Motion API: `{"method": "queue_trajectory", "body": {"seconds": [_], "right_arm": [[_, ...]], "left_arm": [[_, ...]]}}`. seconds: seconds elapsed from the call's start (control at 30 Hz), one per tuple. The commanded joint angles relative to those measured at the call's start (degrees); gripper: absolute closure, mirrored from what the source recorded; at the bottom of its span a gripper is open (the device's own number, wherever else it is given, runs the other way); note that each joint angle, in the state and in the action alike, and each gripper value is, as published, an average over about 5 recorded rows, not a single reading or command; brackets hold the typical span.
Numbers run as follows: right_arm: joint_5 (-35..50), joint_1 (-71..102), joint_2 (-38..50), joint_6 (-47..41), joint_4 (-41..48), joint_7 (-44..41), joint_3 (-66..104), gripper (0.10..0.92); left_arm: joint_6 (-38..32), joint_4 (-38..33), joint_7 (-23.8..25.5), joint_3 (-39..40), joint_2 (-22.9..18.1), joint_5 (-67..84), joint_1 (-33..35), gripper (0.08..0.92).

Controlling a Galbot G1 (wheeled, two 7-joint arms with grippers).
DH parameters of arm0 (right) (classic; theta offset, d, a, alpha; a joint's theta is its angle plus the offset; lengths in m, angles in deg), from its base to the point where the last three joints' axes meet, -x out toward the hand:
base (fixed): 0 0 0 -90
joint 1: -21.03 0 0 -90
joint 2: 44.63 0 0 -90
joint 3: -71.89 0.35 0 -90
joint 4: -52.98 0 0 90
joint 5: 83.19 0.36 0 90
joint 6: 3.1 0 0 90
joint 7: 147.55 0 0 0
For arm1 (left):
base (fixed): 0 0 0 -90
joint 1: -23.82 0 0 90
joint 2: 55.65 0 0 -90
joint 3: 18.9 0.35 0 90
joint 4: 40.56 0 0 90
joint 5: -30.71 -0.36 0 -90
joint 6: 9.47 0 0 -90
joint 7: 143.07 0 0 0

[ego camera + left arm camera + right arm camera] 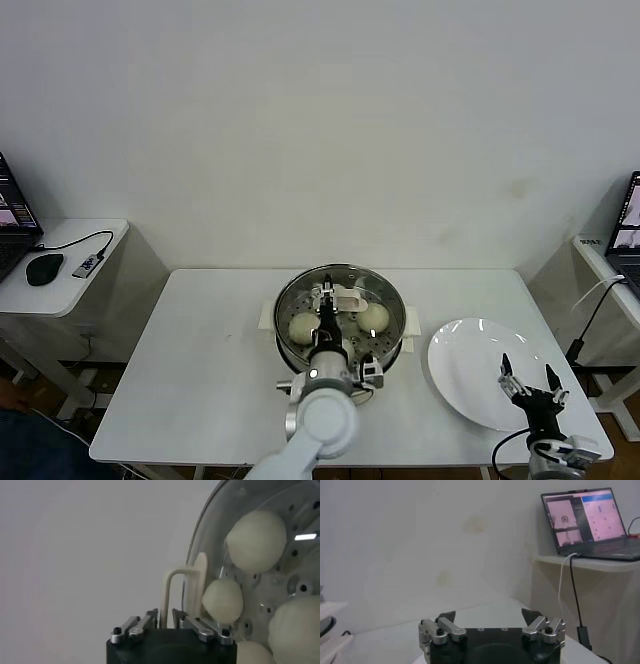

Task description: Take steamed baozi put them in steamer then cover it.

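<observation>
The steamer (285, 300) stands mid-table with the glass lid (350, 275) lying on it. Through the lid I see cream-white baozi (303, 327) (373, 317); the left wrist view shows several of them (256, 541) (222, 600) (295, 630) on the perforated floor (280, 585). My left gripper (326, 300) (165, 612) hangs over the lid. Its jaws stand slightly apart on either side of the cream lid handle (185, 580), with a narrow gap showing. My right gripper (527, 383) (490, 615) is open and holds nothing, above the near part of the white plate (470, 370).
The plate lies right of the steamer, near the table's right edge. Side tables flank the work table: the left one carries a mouse (44, 268) and cable, the right one a laptop (590, 522) with a hanging cable (567, 595).
</observation>
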Motion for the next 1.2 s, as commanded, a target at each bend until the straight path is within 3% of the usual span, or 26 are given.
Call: {"method": "queue_trajectory", "body": {"seconds": [0.03, 0.3, 0.37, 0.57, 0.8, 1.0, 1.2], "right_arm": [[-0.35, -0.16, 0.01, 0.13, 0.62, 0.07, -0.18, 0.203], [-0.43, -0.13, -0.01, 0.17, 0.61, 0.10, -0.34, 0.203], [-0.33, -0.01, 0.20, 0.09, 0.43, 0.10, -0.31, 0.203], [0.22, 0.76, 1.85, -0.54, -0.39, 0.15, -0.70, 0.203], [0.28, 4.14, 4.62, -3.02, -3.27, 0.12, -4.03, 0.203], [-1.63, 7.81, 8.83, -3.28, -6.53, 0.03, -9.09, 0.203], [-2.16, 10.32, 9.52, -2.68, -8.05, 0.80, -9.80, 0.203]], "left_arm": [[2.10, -7.43, 0.19, -0.15, 1.42, 4.09, 2.77, 0.449], [-0.35, -12.82, -1.18, -1.66, 3.48, 8.88, 6.29, 0.206], [-1.77, -14.84, -1.69, -2.52, 3.78, 11.24, 7.31, 0.185], [-6.31, -22.71, -5.41, -8.05, 4.22, 26.12, 9.39, 0.177], [-16.70, -27.51, -16.92, -22.23, 8.53, 57.90, 14.54, 0.177], [-29.81, -22.87, -19.99, -40.79, 9.26, 74.83, 25.52, 0.177], [-38.83, -16.36, -20.33, -48.43, 8.10, 80.50, 36.84, 0.177]]}}
